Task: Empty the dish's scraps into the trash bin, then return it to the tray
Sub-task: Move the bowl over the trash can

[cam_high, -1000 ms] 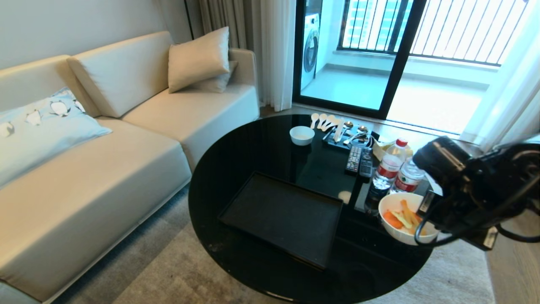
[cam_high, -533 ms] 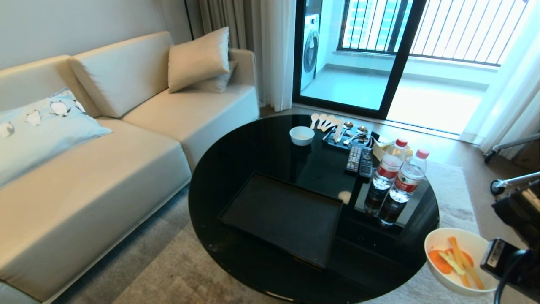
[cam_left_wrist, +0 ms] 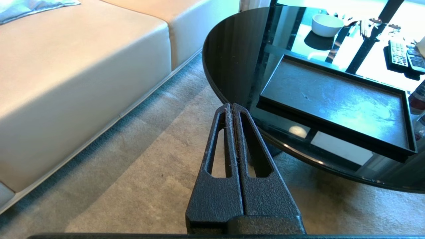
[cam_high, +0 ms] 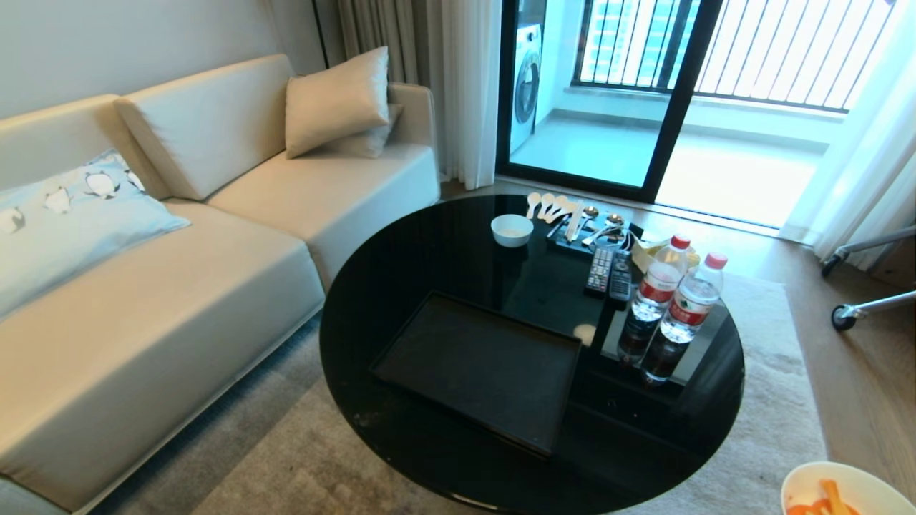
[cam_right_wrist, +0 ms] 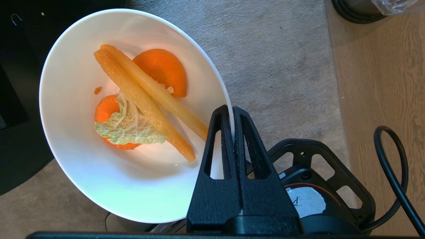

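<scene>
My right gripper (cam_right_wrist: 234, 111) is clamped on the dish (cam_right_wrist: 99, 186) rim, scraps (cam_right_wrist: 142, 99) inside, held over carpet off the table (cam_high: 444, 236). The bin (cam_right_wrist: 362, 10) lies ahead past the fingertips, beyond the dish. Left gripper (cam_left_wrist: 231, 108) is closed, empty and parked, with the tray (cam_left_wrist: 332, 96) ahead of it.

1. Bright daylight pours in from the far balcony door (cam_high: 601, 93).
2. The glossy table (cam_high: 444, 243) mirrors that glare.
3. The sofa (cam_high: 179, 286) is softly, evenly lit.
4. Everything looks sharp; edges bow slightly.
</scene>
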